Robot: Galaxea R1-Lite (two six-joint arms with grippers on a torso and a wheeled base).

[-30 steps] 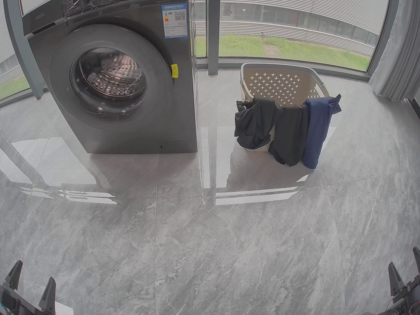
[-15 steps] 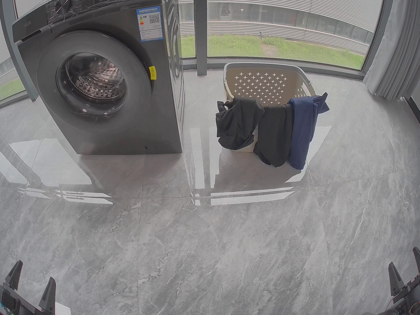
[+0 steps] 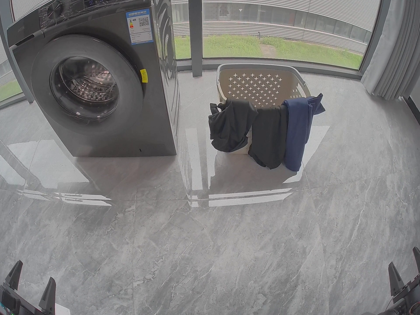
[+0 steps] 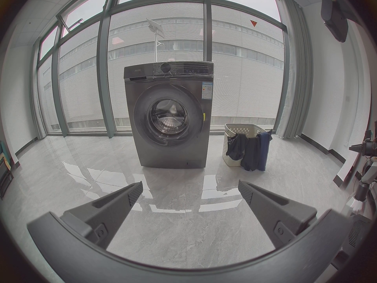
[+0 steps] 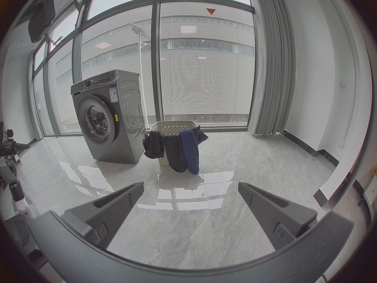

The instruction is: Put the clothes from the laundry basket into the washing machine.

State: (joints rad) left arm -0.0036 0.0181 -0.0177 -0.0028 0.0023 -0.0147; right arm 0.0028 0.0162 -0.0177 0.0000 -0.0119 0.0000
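Note:
A grey washing machine (image 3: 94, 75) stands at the far left, its round drum opening facing me. To its right sits a beige laundry basket (image 3: 261, 82) by the window. Draped over the basket's near rim are a black garment (image 3: 229, 125), a dark grey garment (image 3: 269, 134) and a blue garment (image 3: 297, 130). My left gripper (image 3: 31, 278) is low at the near left and my right gripper (image 3: 404, 267) low at the near right, both open and empty, far from the basket. The left wrist view has the machine (image 4: 171, 114) and basket (image 4: 245, 144) ahead; the right wrist view shows the basket (image 5: 172, 142) too.
A wide stretch of glossy grey tile floor (image 3: 218, 241) lies between me and the basket. Floor-to-ceiling windows (image 3: 280, 18) run behind both. A grey curtain (image 3: 396, 44) hangs at the far right, and a window post (image 3: 194, 27) stands between machine and basket.
The whole head view has shifted: machine and basket now sit further left, so the camera moved sideways to the right. Both grippers keep their place and stay open.

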